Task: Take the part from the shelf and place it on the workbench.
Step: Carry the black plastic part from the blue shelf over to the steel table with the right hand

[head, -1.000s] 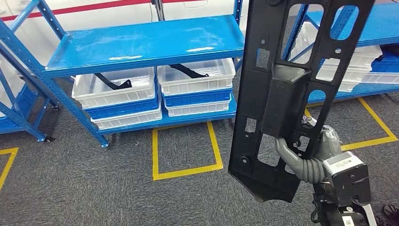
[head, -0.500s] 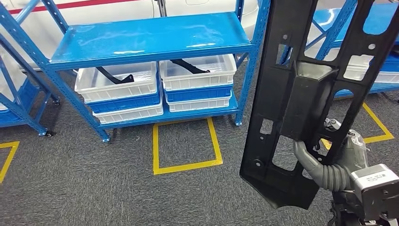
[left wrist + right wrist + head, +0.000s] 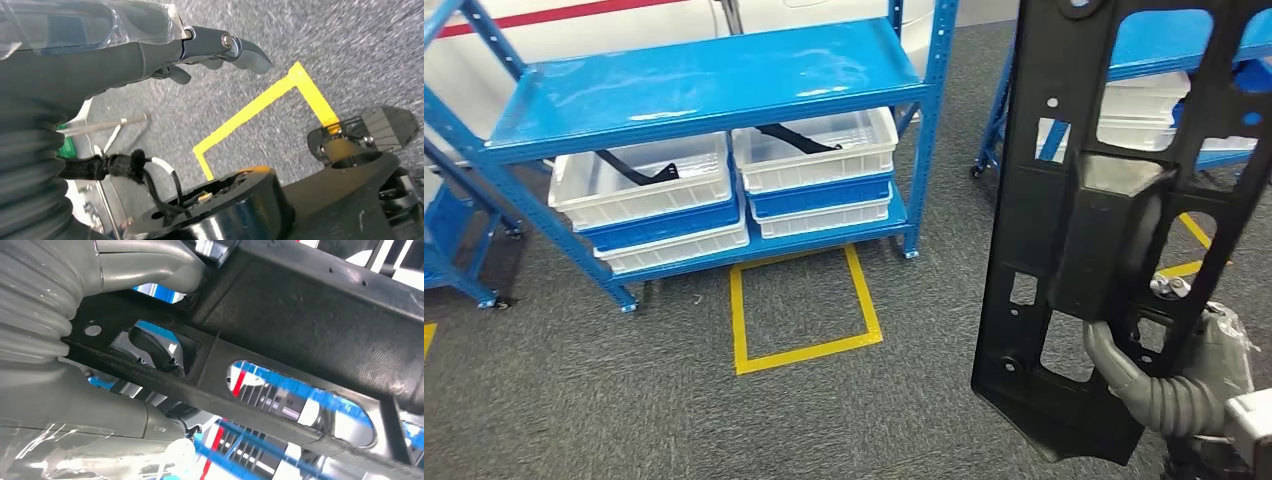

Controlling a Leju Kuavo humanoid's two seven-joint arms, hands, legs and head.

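Shelving slides left as the view swings, right hand (image 3: 1169, 385) gripping the long, stiff, seemingly light black part (image 3: 1114, 200) low through its cutouts, left hand (image 3: 150, 55) hanging empty, fingers loosely extended.

The black part (image 3: 1114, 200) runs off the top edge at the right of the head view, hiding the shelving behind it. The right robot hand (image 3: 1169, 395) is cut off at the lower right corner, its fingers mostly behind the part. Black pieces in the white bins (image 3: 809, 150) are half hidden.
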